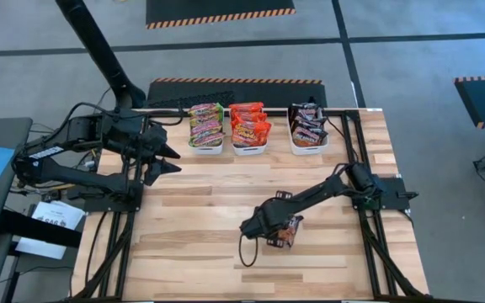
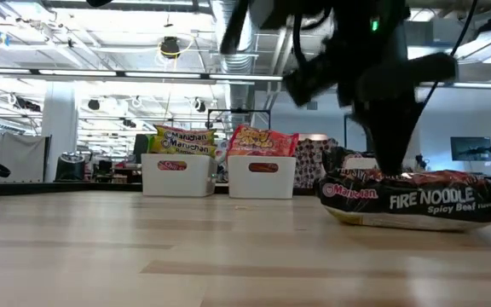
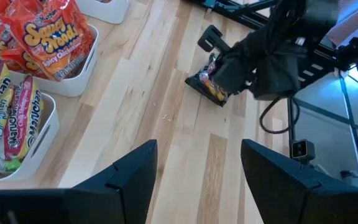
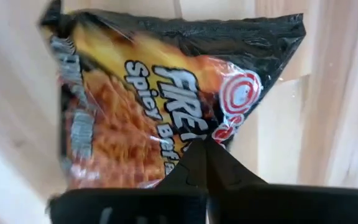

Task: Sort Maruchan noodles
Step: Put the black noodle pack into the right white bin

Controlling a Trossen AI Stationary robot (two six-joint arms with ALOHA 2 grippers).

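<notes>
High view: right gripper low over the last loose Fire Noodle packet on the worktop, well apart from three filled bins.

Low view: packet lies flat.

Right wrist view: fingers shut just above it, not gripping it yet.

Left wrist view: left gripper wide, waiting.
</notes>
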